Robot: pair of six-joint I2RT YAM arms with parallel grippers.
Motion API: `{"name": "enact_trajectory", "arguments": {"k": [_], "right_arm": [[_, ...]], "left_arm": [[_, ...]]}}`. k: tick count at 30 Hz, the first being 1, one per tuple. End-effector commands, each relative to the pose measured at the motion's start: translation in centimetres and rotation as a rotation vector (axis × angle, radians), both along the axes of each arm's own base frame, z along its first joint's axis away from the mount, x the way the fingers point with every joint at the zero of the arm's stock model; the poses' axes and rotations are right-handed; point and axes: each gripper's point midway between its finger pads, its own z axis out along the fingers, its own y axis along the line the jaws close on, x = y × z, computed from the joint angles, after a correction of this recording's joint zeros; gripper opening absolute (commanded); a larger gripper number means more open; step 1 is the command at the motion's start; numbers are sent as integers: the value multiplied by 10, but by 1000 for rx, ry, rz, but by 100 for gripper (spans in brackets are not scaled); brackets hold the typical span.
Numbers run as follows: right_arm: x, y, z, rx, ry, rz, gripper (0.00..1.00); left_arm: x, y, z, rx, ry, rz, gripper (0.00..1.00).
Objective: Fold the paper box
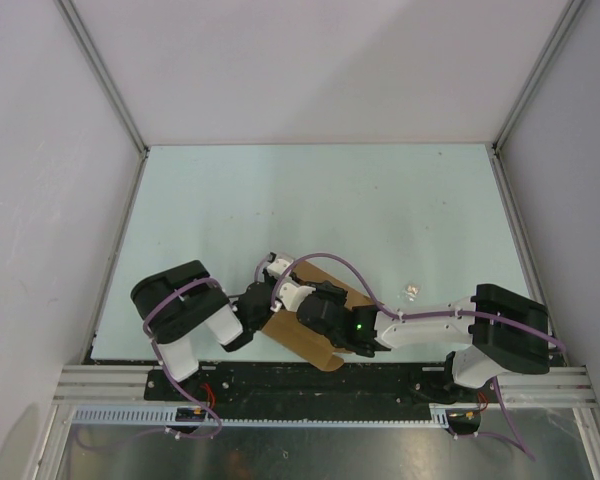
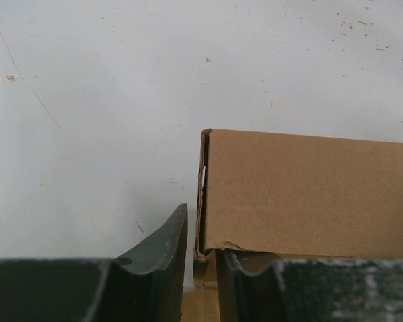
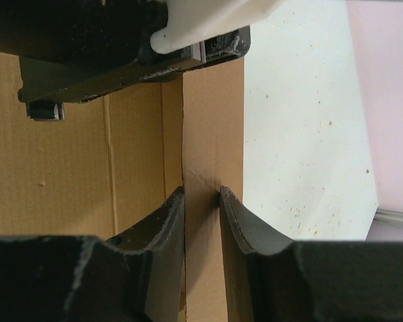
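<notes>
- The right gripper (image 3: 202,196) is seen drawn in on a strip of the box (image 3: 67,168), which is apparently pinched beside a crease.
- A raised wall's corner is straddled by the left gripper (image 2: 203,231); whether it is clamped cannot be told.
- The box, partly raised, is found near the middle of the table's (image 1: 280,190) near edge.
- The thin card is judged light and easily creased, best taken at flap edges.
- Open room is left beyond; the near side is bounded by rails (image 1: 330,385).

The left arm (image 1: 215,332) and right arm (image 1: 430,328) bend inward, wrists meeting, both jaws narrowly parted.
</notes>
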Motion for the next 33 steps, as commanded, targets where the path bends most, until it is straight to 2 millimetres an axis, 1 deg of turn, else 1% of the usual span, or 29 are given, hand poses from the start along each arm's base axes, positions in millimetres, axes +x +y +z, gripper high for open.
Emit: {"name": "enact_trajectory", "arguments": {"k": [1, 2, 5, 6, 11, 13, 15, 16, 18, 20, 21, 22, 23, 25, 28, 29, 33], "right_arm": [[-17, 11, -13, 52, 102, 53, 29], [-17, 12, -12, 55, 102, 55, 29], [-17, 11, -13, 51, 105, 55, 29], [-17, 11, -13, 51, 104, 54, 29], [-17, 11, -11, 54, 102, 55, 29], [-16, 11, -10, 59, 99, 52, 30], [-16, 12, -11, 62, 103, 53, 30], [-17, 12, -11, 62, 103, 57, 30], [-16, 12, -11, 64, 102, 56, 30], [-16, 13, -11, 64, 104, 56, 30], [-17, 13, -11, 68, 103, 56, 30], [-17, 14, -11, 69, 105, 56, 31], [-16, 14, -11, 71, 106, 57, 31], [-17, 14, -11, 74, 109, 58, 32], [-18, 16, -11, 78, 116, 65, 34], [-19, 16, -12, 75, 119, 65, 35], [-19, 15, -10, 79, 116, 65, 39]], "left_arm": [[8, -18, 101, -308, -255, -7, 28], [7, -17, 102, -308, -256, -9, 29], [1, -16, 104, -308, -259, -18, 36], [-1, -16, 104, -308, -261, -19, 37], [-11, -6, 105, -319, -251, -19, 44], [-16, 0, 102, -321, -236, -19, 44], [-21, 3, 106, -339, -235, -28, 46], [-26, 6, 102, -340, -222, -36, 46], [-32, 9, 107, -364, -221, -50, 47], [-40, 13, 105, -369, -209, -63, 48], [-44, 15, 111, -398, -211, -67, 48], [-49, 17, 111, -405, -206, -74, 49], [-55, 22, 105, -398, -193, -77, 49], [-63, 29, 108, -423, -189, -83, 50], [-69, 35, 107, -435, -178, -80, 50], [-70, 37, 102, -421, -169, -76, 50], [-69, 42, 100, -404, -167, -55, 50]]}}
